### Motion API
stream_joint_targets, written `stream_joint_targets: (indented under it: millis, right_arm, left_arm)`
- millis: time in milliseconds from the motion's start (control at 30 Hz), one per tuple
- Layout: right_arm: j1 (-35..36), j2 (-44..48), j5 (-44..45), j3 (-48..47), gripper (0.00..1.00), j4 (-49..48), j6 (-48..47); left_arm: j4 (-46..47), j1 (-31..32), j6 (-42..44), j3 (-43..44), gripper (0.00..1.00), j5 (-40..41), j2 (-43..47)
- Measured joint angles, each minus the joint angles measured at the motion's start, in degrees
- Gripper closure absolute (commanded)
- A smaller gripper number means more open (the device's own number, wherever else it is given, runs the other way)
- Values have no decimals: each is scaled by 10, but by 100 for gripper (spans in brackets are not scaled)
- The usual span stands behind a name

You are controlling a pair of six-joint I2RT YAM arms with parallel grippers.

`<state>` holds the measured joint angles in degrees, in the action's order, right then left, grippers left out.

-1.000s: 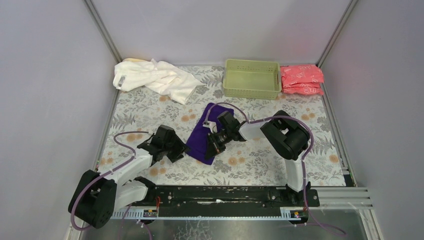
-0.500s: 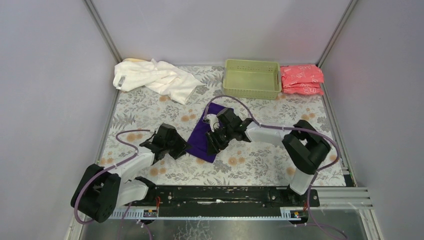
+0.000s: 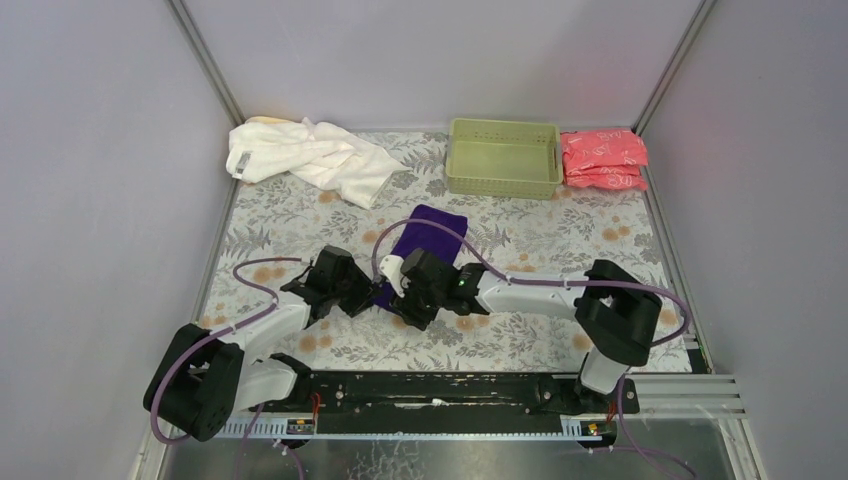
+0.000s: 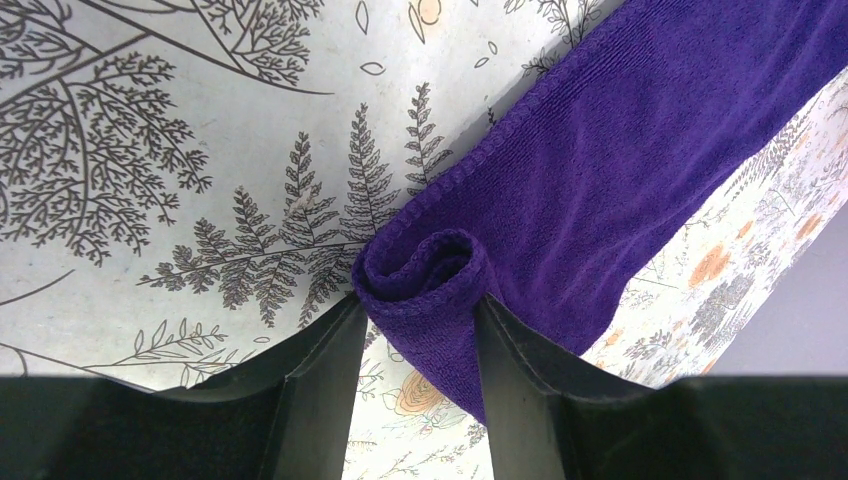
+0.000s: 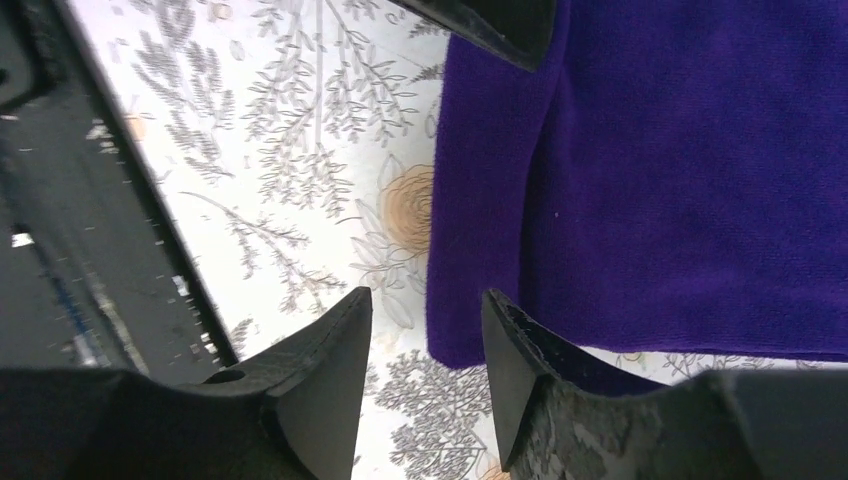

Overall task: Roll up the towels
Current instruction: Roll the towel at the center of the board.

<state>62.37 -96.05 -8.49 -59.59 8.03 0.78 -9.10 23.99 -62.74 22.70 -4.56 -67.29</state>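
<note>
**Visitor:** What has just changed at the table?

**Onlooker:** The right gripper (image 5: 425, 310) has let go and risen a little over the near end of the purple towel (image 3: 428, 235). Its jaws stand apart over the flat cloth's corner, holding nothing.

**Visitor:** And the left?

**Onlooker:** The left gripper (image 4: 415, 310) pinches the small rolled-up end at the towel's near left corner. I'd say the roll is barely begun. Most of the cloth lies flat, pointing toward the green basket (image 3: 503, 125).

**Visitor:** Room to work?

**Onlooker:** Bare floral tablecloth (image 3: 300, 215) on both sides and ahead. The white towel (image 3: 310, 155) lies well apart in the far left corner, not yet rolled.
</note>
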Motion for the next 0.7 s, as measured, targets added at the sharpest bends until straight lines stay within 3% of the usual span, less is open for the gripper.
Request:
stream_joint_targets:
  millis: [400,700]
  right_arm:
    - [30,-73,80,-5,53,-13,-61]
    - [40,-91,119,-27,93,-5,-83]
  left_arm:
    - [3,0,2,1,56,-1,-6]
    - [4,0,7,10,55,-4,-16]
